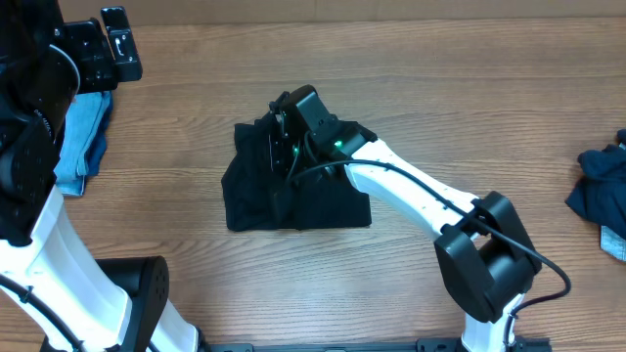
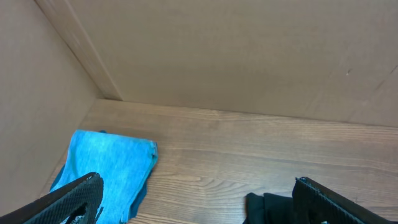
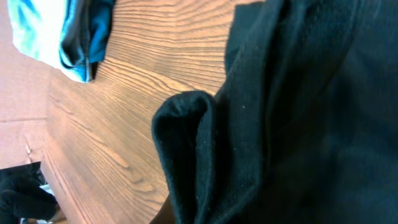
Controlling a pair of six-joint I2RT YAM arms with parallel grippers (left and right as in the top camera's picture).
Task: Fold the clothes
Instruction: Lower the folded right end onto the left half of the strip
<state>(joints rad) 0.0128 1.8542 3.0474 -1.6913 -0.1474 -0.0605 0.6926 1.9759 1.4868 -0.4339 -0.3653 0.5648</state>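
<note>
The plain black short-sleeved cotton T-shirt [image 1: 293, 191] lies bunched into a rough, part-folded block in the middle of the wooden bench [image 1: 469, 98]. Its lower edge runs left to right, so the block is a little wider than it is deep. The right pincer [image 1: 286, 137] sits directly over the far, upper part of the block, its wrist view filled with black cloth and a rolled hem. Its tips are pressed together. Whether a fold of cloth is caught between them, I cannot tell, since the fingers themselves are hidden.

The left pincer [image 2: 198, 186] hangs well apart at the far left corner, spread wide with nothing between its tips, above a folded light blue denim garment [image 1: 83, 137]. A crumpled dark navy garment [image 1: 599, 186] lies at the right edge.

The right arm is plainly the nearer one. The next fold probably turns on drawing the far edge toward the near edge, across the short axis. The left arm would first need to travel right to help.
</note>
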